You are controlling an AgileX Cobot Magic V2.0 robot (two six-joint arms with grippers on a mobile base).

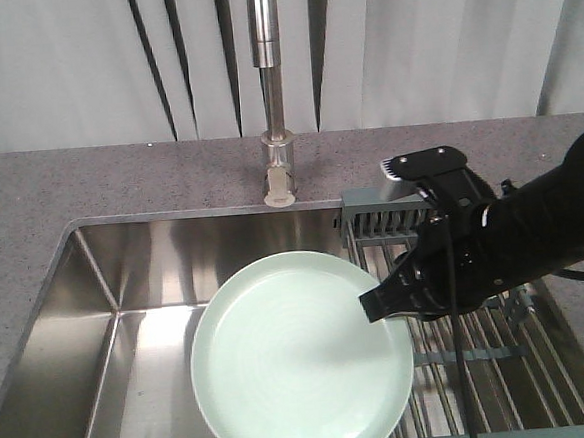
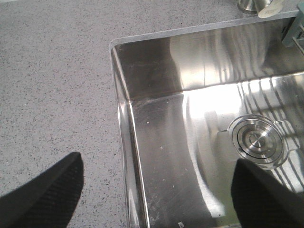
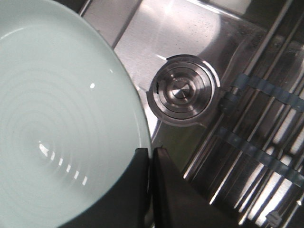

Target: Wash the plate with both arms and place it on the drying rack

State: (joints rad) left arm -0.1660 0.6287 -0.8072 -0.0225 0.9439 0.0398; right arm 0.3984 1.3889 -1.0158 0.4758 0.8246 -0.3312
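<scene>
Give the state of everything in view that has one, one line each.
plate: held by its rim over the sink
right gripper: shut on the plate's rim
left gripper: open, holding nothing
faucet: no water running
drying rack: no dish on its visible part

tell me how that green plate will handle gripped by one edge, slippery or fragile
Probably stiff: the plate looks flat though the right gripper pinches only one edge. Likely slippery, since its glossy face shows sharp highlights. Held off-centre above the sink, it may twist in the grip.
</scene>
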